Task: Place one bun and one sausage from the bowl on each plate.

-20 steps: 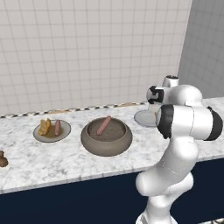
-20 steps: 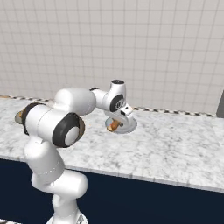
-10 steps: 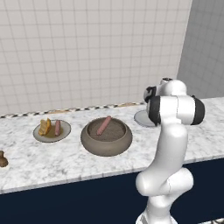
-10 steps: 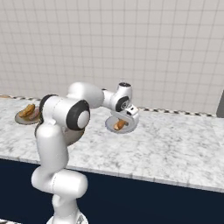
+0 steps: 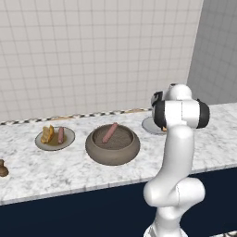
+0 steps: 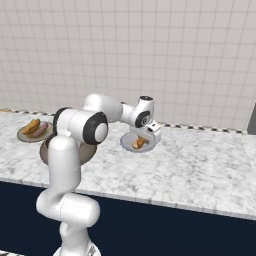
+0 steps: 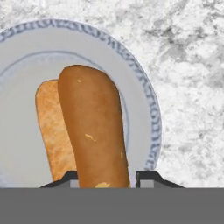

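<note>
Hand view: the bun (image 7: 89, 131), split into a darker crust half and a paler cut half, lies on the pale grey plate (image 7: 151, 113), with the gripper (image 7: 107, 178) directly over it. Two dark fingertips (image 7: 151, 177) flank the near end of the bun; whether they clamp it or have let go I cannot tell, since no gap or contact at the pads is resolvable.

Right base view — same plate (image 6: 127, 145) on the marble counter (image 6: 200, 160), bun (image 6: 140, 143) visible on it beneath the hand. No sausage seen on this plate.

Left base view: the bowl (image 5: 112, 146) sits mid-counter between the two plates, holding one sausage (image 5: 110, 133) lying across its inside. No bun seen in the bowl. The grey-rimmed plate (image 5: 41, 143) to its left carries one bun (image 5: 47, 134) and one sausage (image 5: 60, 134), side by side.

Count:
- plates 2
- bowl 1
- buns 2, one per plate
- sausages 2, one plated and one in the bowl

Progress, as judged: the grey-rimmed plate is complete; the pale plate has its bun only. Remaining — clear the hand from the bun, fetch the last sausage from the bowl, and set it beside the bun.

A small brown object (image 5: 3, 169) stands at the far left counter edge; unidentified.
</note>
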